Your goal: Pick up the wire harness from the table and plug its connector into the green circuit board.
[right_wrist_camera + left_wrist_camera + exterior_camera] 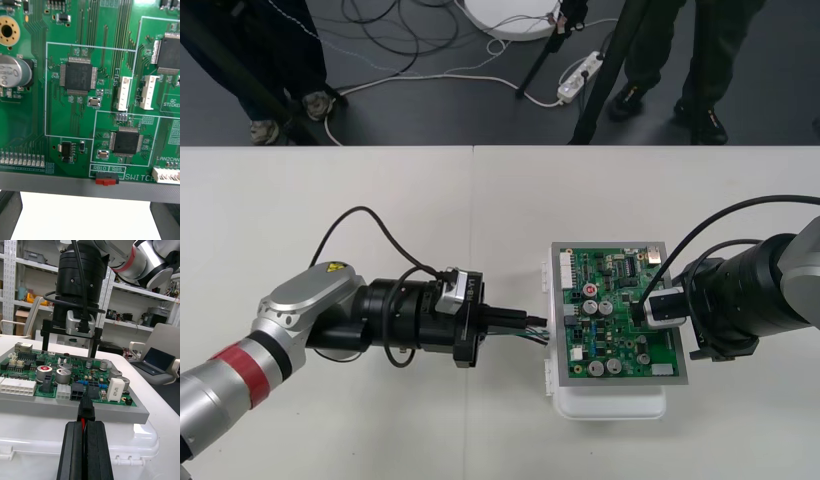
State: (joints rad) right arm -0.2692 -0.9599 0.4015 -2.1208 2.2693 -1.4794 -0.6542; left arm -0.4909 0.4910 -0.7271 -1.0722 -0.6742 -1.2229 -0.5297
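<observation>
Black plug (pixel 85 410) pinched in left gripper (pixel 85 425), at green circuit board (pixel 612 272) edge, seemingly unseated; right gripper (pixel 68 351) spread just beyond board's right edge.

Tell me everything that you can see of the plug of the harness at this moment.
The plug is small, black and looks like plastic. It is pinched between the shut fingers of the left gripper and lies level, pointing at the edge of the board. Its nose is still short of the black connectors on that edge; it is not seated. A red wire runs back from it between the fingers.
</observation>
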